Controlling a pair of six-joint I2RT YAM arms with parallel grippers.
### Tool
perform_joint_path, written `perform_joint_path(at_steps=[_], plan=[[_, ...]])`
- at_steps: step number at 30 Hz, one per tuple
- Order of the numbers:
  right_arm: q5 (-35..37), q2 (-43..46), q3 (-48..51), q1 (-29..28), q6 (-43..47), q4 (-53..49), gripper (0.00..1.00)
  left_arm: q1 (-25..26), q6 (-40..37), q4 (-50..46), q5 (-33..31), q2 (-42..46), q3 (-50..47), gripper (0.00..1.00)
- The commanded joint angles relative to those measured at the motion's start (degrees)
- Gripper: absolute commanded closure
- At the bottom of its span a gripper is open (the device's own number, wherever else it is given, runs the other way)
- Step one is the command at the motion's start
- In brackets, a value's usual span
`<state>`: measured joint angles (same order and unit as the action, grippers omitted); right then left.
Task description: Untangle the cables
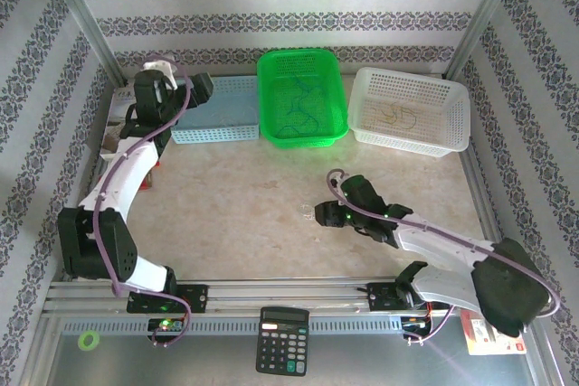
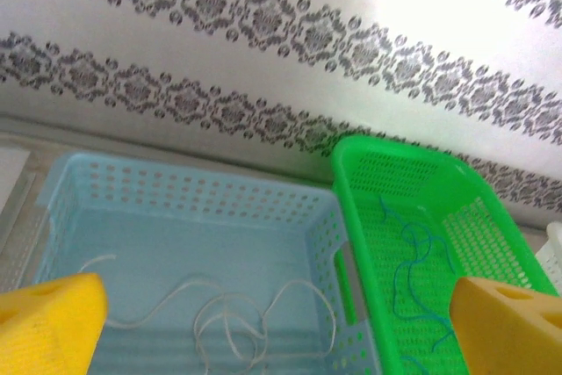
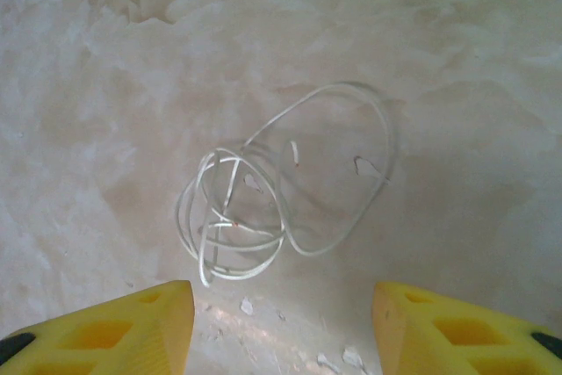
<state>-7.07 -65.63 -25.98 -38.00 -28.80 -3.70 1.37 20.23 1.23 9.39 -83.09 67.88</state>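
Left tool (image 2: 281,327) gapes wide, empty, above the pale-blue perforated plastic basket (image 2: 176,191) at the desk's (image 1: 235,196) 11 o'clock, a thin white wiry cable (image 2: 230,315) inside. A thin blue cable (image 2: 413,256) lies in the green plastic basket (image 2: 386,151) at 12. Right tool (image 3: 281,327), half-spread and empty, faces a tangled white cable loop (image 3: 255,208) at its 12 o'clock.

Top view over table (image 1: 235,214), left wrist facing blue basket (image 2: 184,186), right wrist near table

The white basket (image 2: 555,252) is cut off at 3 o'clock, the blue basket (image 2: 193,195) at 6 o'clock, and from above the pale cable (image 1: 306,214) is too small to trace.
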Motion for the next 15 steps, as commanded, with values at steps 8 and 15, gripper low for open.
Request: perform_joint_path(at_steps=[8, 15], plan=[[-0.8, -12.3, -5.7, -1.0, 1.4, 7.4, 0.47, 8.2, 6.8, -6.2, -0.8, 5.9, -7.9, 0.0], [-2.6, -17.6, -8.1, -0.8, 1.8, 9.4, 0.97, 15.6, 15.4, 1.1, 2.5, 12.2, -20.7, 0.0]])
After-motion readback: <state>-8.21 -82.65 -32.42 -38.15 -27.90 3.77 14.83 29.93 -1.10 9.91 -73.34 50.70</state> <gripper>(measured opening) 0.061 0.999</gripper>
